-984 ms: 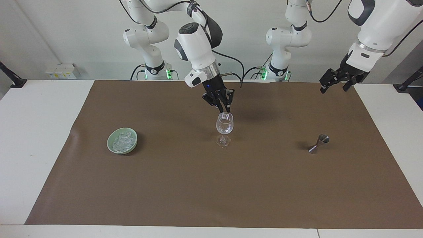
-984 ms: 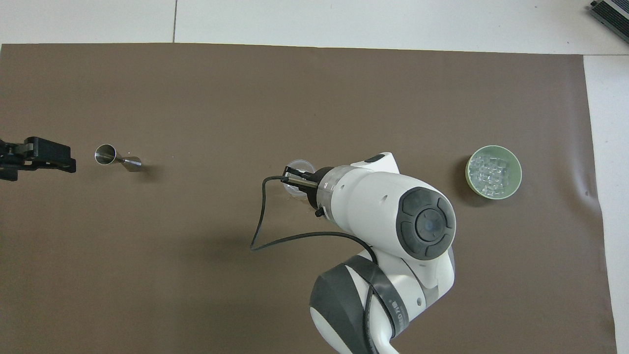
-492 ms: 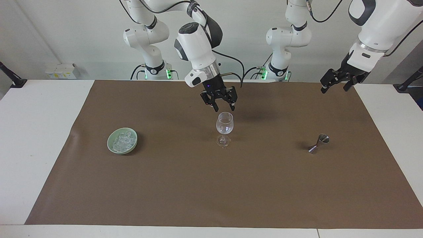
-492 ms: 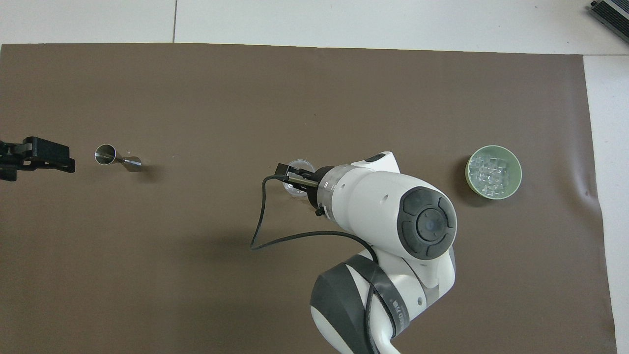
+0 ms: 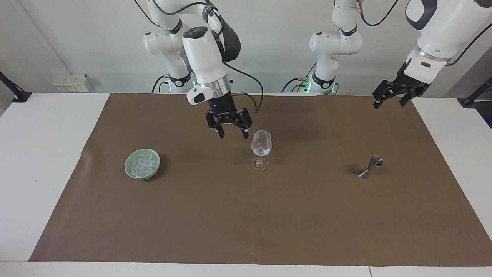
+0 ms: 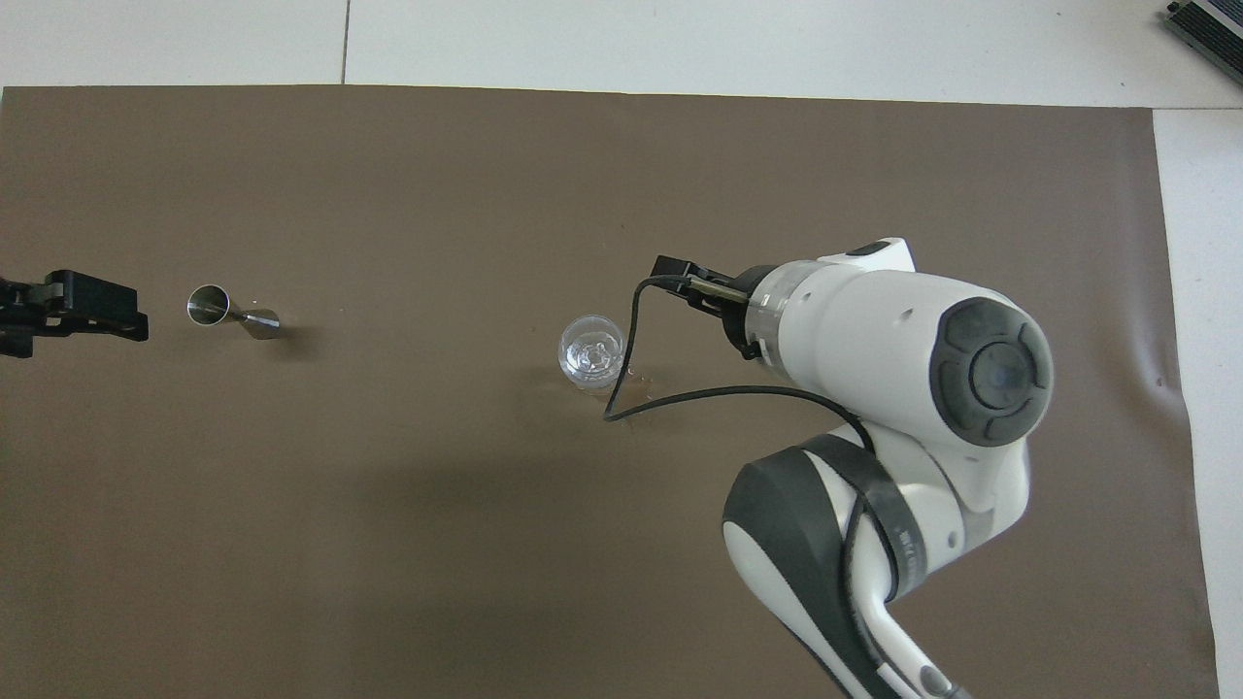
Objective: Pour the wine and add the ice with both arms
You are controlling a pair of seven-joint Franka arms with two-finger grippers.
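Note:
A clear wine glass [image 5: 261, 148] stands upright mid-mat; it also shows in the overhead view [image 6: 591, 351] with glassy shapes in its bowl. Ice cubes [image 5: 141, 164] fill a green bowl [image 5: 155, 172] toward the right arm's end; the right arm hides the bowl in the overhead view. My right gripper [image 5: 231, 132] is open and empty, in the air over the mat beside the glass, toward the bowl; it shows with much of its arm in the overhead view [image 6: 680, 277]. My left gripper [image 5: 388, 98] [image 6: 73, 309] is open and waits over the mat's edge at the left arm's end.
A small steel jigger [image 5: 371, 167] [image 6: 231, 312] is on the mat toward the left arm's end and stands upright. A brown mat [image 5: 246, 231] covers most of the white table [image 5: 34, 154].
My right gripper, shut over the glass rim with an ice cube there, opened, rose a little, then swung away toward the ice bowl. The left arm has barely moved.

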